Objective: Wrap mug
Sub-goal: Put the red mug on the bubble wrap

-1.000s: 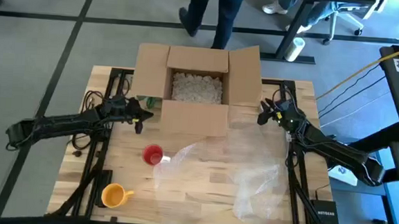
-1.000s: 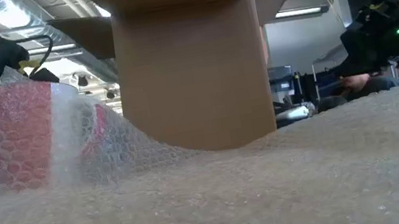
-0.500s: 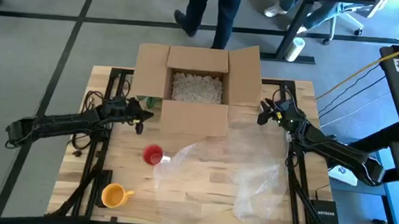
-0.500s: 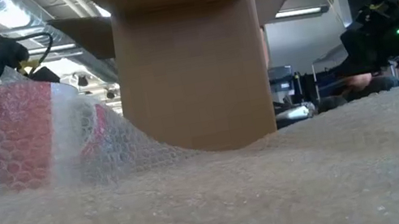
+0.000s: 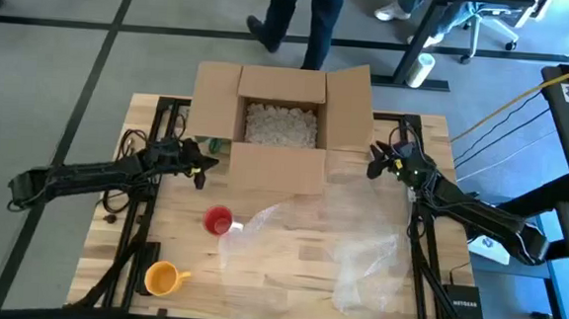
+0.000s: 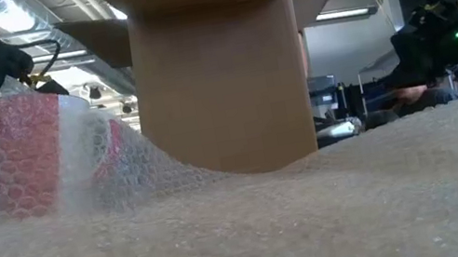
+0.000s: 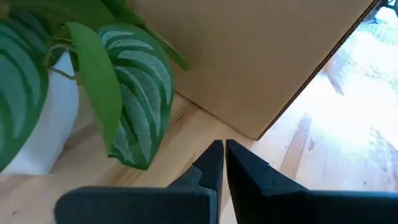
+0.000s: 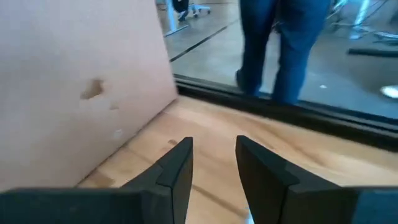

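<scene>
- Left gripper (image 7: 224, 155): fingers nearly pressed together, nothing held, parked by the open brown cardboard box (image 5: 279, 120).
- Right gripper (image 8: 213, 155): fingers slightly parted, nothing gripped.
- Red ceramic mug (image 5: 218, 220): seen at 7 o'clock from the box, touching the clear bubble wrap sheet (image 5: 339, 242).

A red mug (image 5: 218, 219), a yellow mug (image 5: 161, 278), a brown cardboard box (image 5: 279, 115).

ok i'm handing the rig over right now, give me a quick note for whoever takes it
Left pincer: shut, empty, by the box's left front corner.
Right pincer: open, empty, beside the cardboard box.
Red mug: upright on the table, at the edge of the bubble wrap, unwrapped.
Orange mug: near the front left corner, untouched.
Done: nothing visible.
Left: wrap the mug.
</scene>
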